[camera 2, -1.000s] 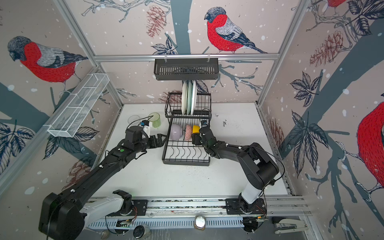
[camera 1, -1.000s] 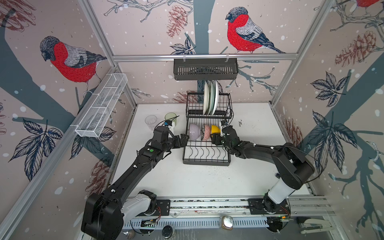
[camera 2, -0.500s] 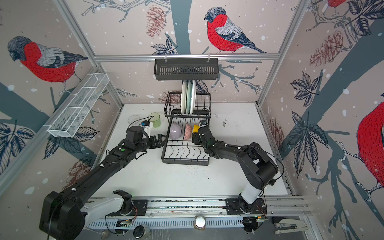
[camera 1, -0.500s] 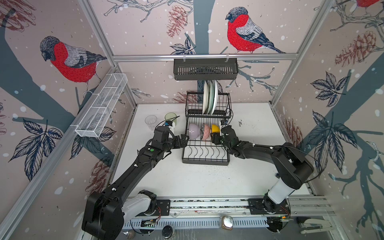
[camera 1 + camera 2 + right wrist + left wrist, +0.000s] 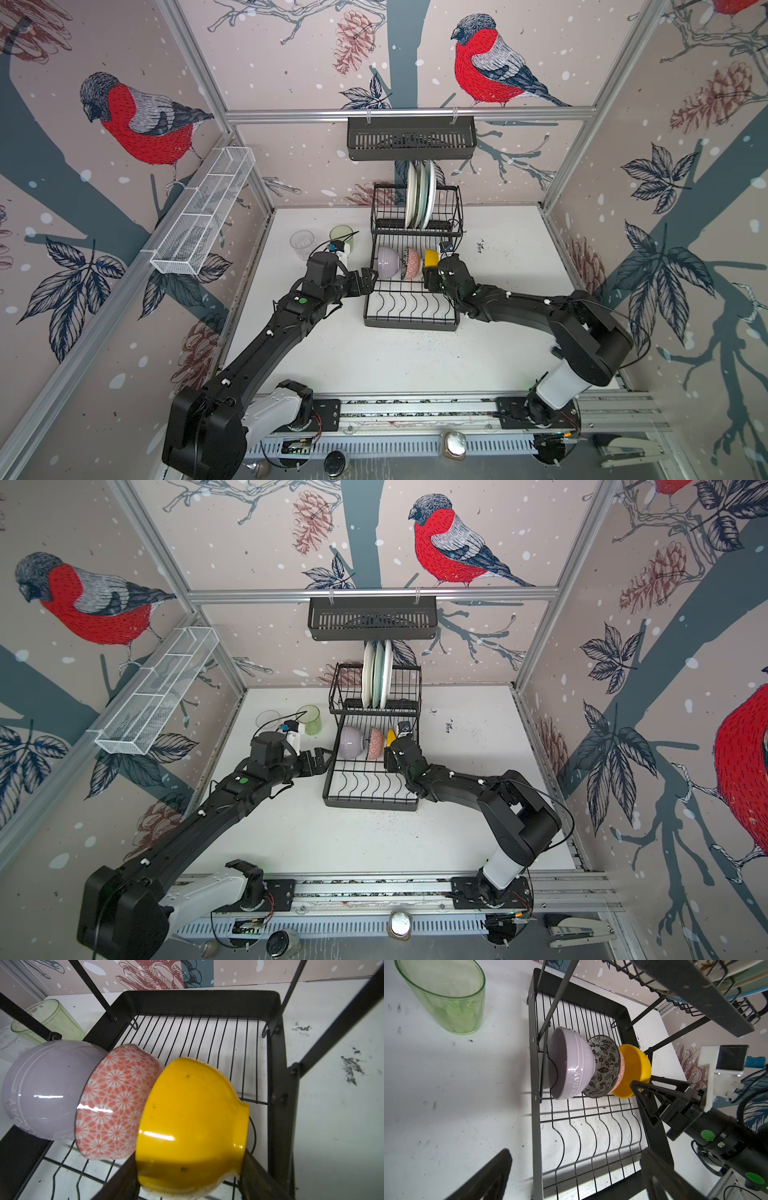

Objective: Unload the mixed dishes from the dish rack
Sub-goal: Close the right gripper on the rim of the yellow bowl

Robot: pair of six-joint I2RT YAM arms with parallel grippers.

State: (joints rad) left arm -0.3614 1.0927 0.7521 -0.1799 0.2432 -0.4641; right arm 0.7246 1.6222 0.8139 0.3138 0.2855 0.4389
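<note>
yellow is the colour of the bowl in hand now. the right gripper (image 5: 433, 277) has one finger on each side of the yellow bowl (image 5: 193, 1118) and squeezes it. the bowl lies on its side in the low shelf of the dish rack (image 5: 409, 322), at the 3 o'clock end of a row of three bowls. the pink-patterned bowl (image 5: 412, 263) is in the middle and looks to touch it. the lilac bowl (image 5: 388, 262) is at the 9 o'clock end.

the left gripper (image 5: 369, 280) is spread wide with nothing in it. it waits just beside the rack on the 9 o'clock side, near the lilac bowl.

i think the step is taking the yellow bowl out. the green glass (image 5: 341, 236) and the clear glass (image 5: 301, 244) stand on the table (image 5: 415, 365), at 10 o'clock from the bowls. the plates (image 5: 420, 195) stand in the top shelf at 12 o'clock. so most of the job is left.

next, the bowl needs to go up and out toward 6 o'clock. it must miss the slanted bars and not drag the pink bowl along.

some things are hard to see. the right wrist view cuts off the finger ends, so i cannot see how deep the grip goes. the wire under the yellow bowl is hidden. the plates show only their edges in both top views, so i cannot tell their prints apart. the clear glass is faint.
</note>
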